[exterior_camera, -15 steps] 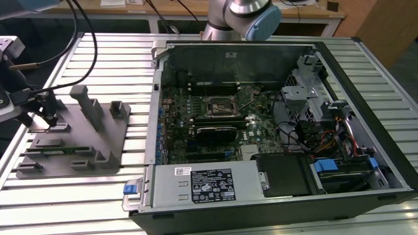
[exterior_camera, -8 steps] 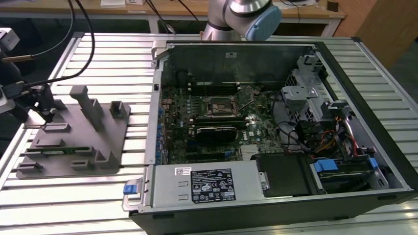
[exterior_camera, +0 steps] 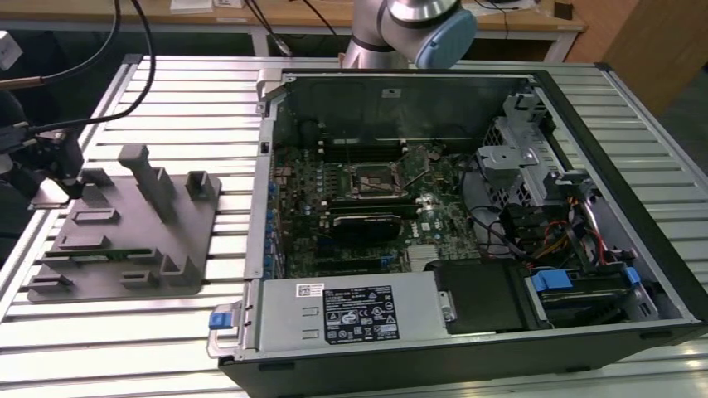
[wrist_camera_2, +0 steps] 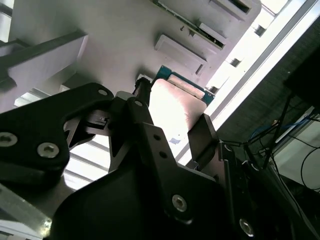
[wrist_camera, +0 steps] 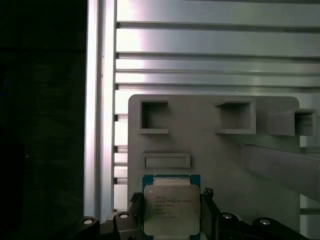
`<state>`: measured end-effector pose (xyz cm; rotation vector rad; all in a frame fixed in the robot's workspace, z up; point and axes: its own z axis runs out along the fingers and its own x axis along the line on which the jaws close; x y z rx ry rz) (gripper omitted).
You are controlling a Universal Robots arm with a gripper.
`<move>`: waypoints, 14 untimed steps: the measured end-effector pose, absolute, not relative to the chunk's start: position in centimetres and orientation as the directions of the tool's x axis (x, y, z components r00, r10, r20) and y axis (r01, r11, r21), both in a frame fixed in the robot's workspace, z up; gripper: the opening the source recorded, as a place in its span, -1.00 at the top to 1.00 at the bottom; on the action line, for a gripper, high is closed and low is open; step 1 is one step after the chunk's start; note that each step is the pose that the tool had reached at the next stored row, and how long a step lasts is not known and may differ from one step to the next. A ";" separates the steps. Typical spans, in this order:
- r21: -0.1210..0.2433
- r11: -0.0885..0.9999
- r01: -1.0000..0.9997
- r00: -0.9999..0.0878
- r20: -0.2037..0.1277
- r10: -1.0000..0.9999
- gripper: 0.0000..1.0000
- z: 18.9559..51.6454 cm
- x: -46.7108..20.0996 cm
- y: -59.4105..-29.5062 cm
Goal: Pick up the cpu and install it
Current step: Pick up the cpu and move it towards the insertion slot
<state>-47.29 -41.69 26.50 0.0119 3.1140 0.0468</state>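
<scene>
Jaws straddle the cpu, one at each of two opposite edges. In both wrist views they sit clamped on those edges. The chip lies flat, metal lid up, directly between the jaws, held up above the edge of the grey holder block. Being near square, it has no long axis to speak of, and the jaws sit square to its sides.

In the exterior view the block rests on a slatted metal worktop, towards the exterior view's left. The open computer case lies on that worktop to the exterior view's right. Its motherboard socket is well apart from the block. Behind the worktop stands a wooden desk, with cables hanging near it.
</scene>
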 end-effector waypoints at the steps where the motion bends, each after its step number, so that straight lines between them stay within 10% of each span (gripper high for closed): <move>1: 0.030 1.000 0.007 -1.000 -0.027 0.008 -0.09 26.7 -47.3 -41.7; 14: 0.030 1.000 0.007 -1.000 -0.027 0.008 -0.09 29.2 -47.3 -41.7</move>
